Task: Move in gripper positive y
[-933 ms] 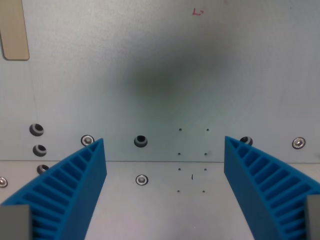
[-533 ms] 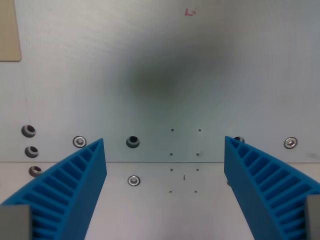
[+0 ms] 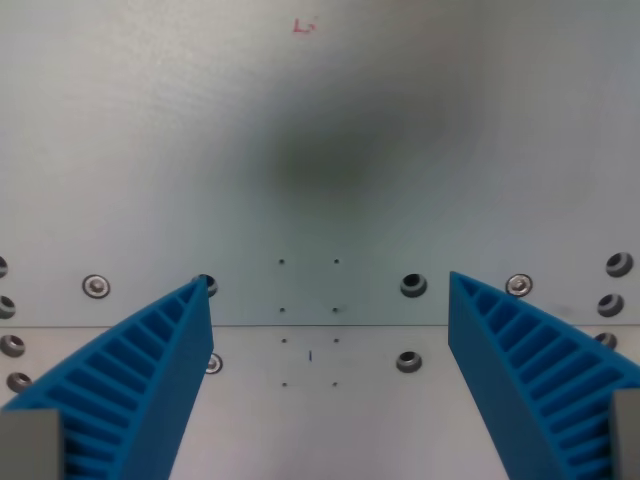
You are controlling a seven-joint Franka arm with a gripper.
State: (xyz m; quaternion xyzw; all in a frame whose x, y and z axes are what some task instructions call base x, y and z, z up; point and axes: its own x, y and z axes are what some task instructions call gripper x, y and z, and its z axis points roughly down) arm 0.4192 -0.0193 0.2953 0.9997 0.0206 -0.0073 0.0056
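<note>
At the bottom of the wrist view the gripper (image 3: 330,300) was seen w/ both blue ribbed fingers (image 3: 140,385) set wide apart, nothing held btwn them. One finger was seen at lower left of the wrist view, the other at lower right, tips pointing up and slightly inward. Grey finger mounts were just visible at both bottom corners.

Under the gripper a flat grey metal plate (image 3: 330,120) was seen, filling the whole frame. A horizontal seam (image 3: 330,326) was noted across the plate, roughly level w/ the fingertips. Btwn the fingers a grid of small pin holes (image 3: 309,312) was seen straddling the seam, w/ a short dark tick mark (image 3: 310,356) inside it.

Right of the grid, a dark bolt hole (image 3: 413,286) was seen above the seam and another (image 3: 408,361) below it. A screw head (image 3: 518,285) was seen just beside the right fingertip. More holes were seen at the far right edge (image 3: 619,264). On the wrist view's left a screw head (image 3: 96,287) was seen, plus several dark holes at the left edge. One fastener was half hidden behind the left fingertip.

Near the top edge a small red mark (image 3: 304,26) was noted; too blurred to read. A soft dark shadow patch (image 3: 320,160) was seen at plate centre.
</note>
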